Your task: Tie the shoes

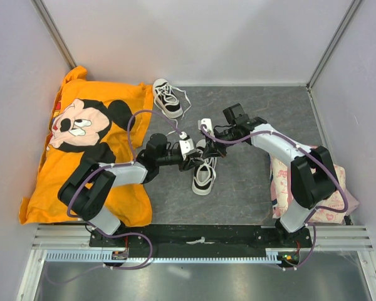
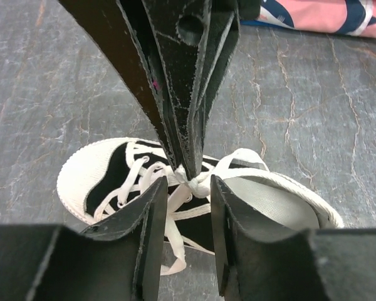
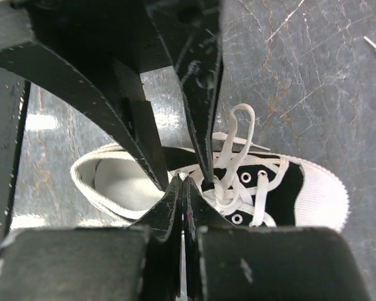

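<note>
Centre frame: note left gripper spread astride the lace knot of the shoe; note right gripper pressed together at that knot.

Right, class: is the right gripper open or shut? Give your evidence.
Shut. In the right wrist view the right gripper has its jaws pressed together at the laces of the shoe; whether a lace is pinched, cannot tell.
</note>
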### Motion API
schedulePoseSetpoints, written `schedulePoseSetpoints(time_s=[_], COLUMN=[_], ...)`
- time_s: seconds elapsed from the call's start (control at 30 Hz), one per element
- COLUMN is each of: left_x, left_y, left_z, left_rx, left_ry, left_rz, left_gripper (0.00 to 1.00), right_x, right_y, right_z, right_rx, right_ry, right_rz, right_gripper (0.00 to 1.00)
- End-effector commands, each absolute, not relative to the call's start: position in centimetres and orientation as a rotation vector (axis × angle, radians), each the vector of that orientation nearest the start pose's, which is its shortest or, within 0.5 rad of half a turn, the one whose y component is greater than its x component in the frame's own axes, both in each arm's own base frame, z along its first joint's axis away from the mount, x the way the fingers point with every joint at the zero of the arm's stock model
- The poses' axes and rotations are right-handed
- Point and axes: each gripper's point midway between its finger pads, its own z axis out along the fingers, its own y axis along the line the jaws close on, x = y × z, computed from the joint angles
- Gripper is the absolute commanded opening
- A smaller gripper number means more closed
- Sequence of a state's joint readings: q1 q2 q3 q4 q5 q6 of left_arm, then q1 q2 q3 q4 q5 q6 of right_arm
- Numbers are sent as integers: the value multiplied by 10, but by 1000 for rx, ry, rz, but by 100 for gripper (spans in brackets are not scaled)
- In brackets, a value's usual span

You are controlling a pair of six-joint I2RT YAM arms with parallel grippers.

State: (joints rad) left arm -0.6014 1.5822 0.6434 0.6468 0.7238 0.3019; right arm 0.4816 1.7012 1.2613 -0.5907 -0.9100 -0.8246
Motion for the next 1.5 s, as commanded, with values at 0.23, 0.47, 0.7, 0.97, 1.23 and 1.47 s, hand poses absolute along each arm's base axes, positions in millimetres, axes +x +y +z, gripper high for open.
schedulePoseSetpoints(time_s=[0.23, 0.47, 0.7, 0.97, 1.23, 1.47], left_x=[284, 287, 287, 289, 284, 285], left_y=[-314, -310, -310, -315, -316, -315], left_z=[136, 133, 132, 137, 134, 140], left_rx=[1094, 1055, 1047, 1049, 1073, 1074], left_ry=[1424, 1467, 1476, 1457, 1447, 1432], left_rz=[-886, -901, -940, -1019, -1063, -1062], left_gripper=[39, 33, 37, 39, 26, 19], right_x=[281, 283, 287, 285, 286, 286], right_y=[295, 294, 292, 291, 291, 290], right_z=[148, 151, 154, 149, 150, 143], right_rx=[-1442, -1279, -1147, -1087, -1077, -1086], right_ry=[1642, 1709, 1743, 1775, 1763, 1776], right_rz=[1108, 1151, 1190, 1219, 1224, 1221], right_gripper=[0, 0, 0, 0, 0, 0])
